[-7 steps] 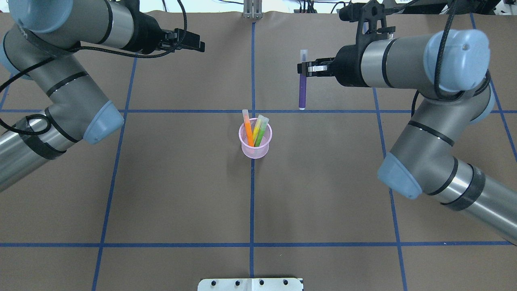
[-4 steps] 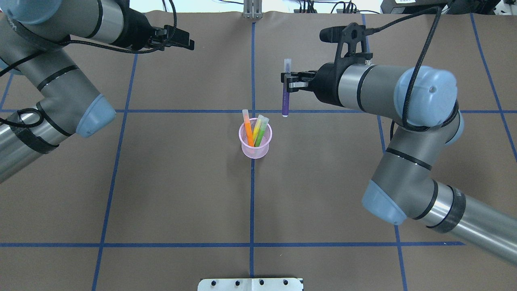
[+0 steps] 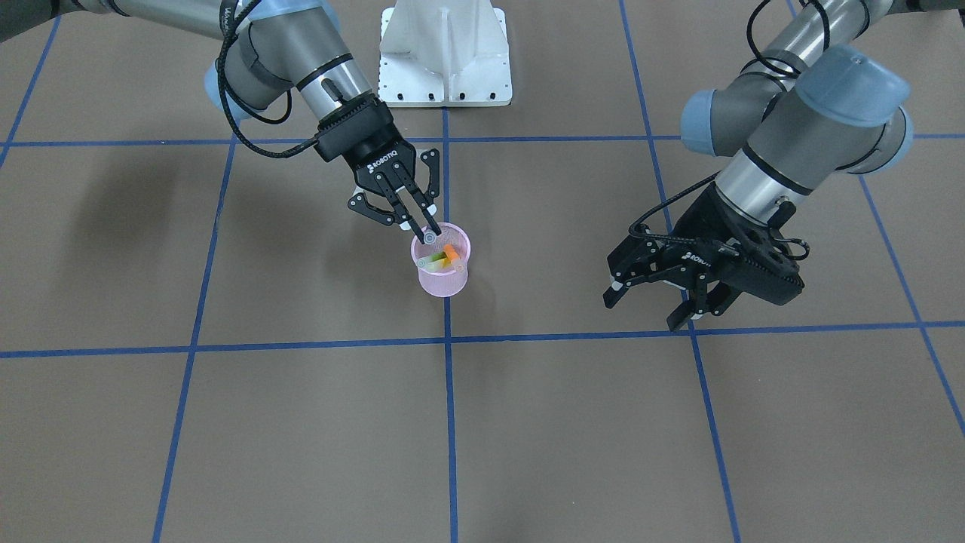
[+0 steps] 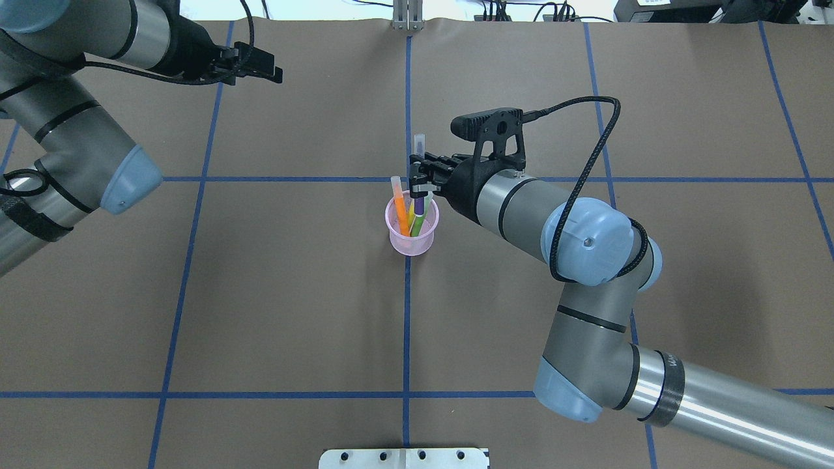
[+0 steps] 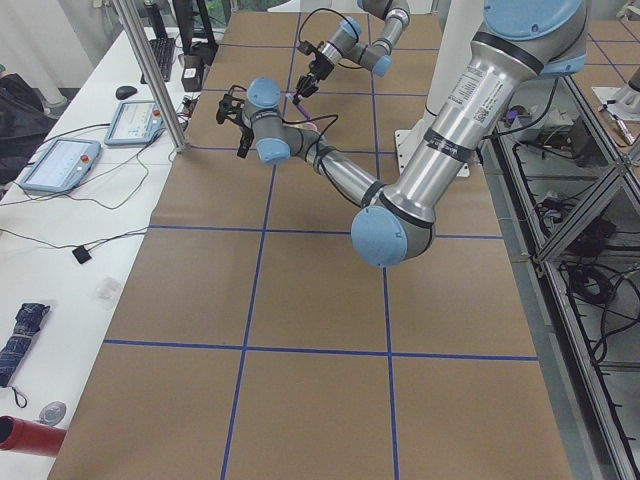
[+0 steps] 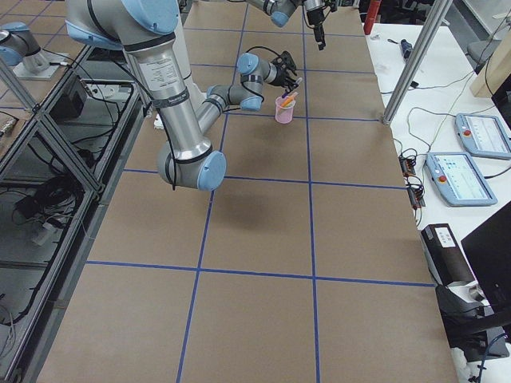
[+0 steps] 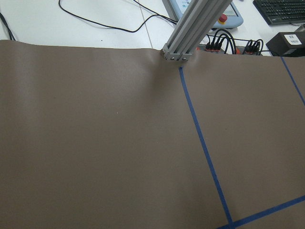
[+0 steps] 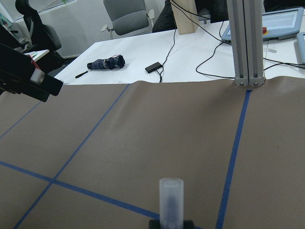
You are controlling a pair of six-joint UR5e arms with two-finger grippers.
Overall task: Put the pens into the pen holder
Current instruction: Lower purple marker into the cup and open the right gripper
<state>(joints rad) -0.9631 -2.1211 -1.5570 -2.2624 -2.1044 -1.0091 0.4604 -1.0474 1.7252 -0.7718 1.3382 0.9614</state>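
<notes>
Nearing done: slim orange pen (image 4: pixel 401 212) & bright green pen (image 4: pixel 425 218) stand in small pink plastic pen holder (image 4: pixel 412 246), mid-desk btwn side edges. Right end effector (image 4: pixel 419 185) clamps purple pen (image 4: pixel 419 206), tip apparently inside rim. Left end effector (image 3: pixel 641 313) wide, empty. Only lowering and release left.

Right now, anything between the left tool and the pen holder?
Nothing. In the front-facing view the stretch from the left tool to the pen holder is bare brown paper. The overhead view adds only a blue tape line crossing it.

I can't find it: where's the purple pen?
Overhead view, table centre: the right gripper holds the purple pen roughly upright, lower end inside the pen holder.
</notes>
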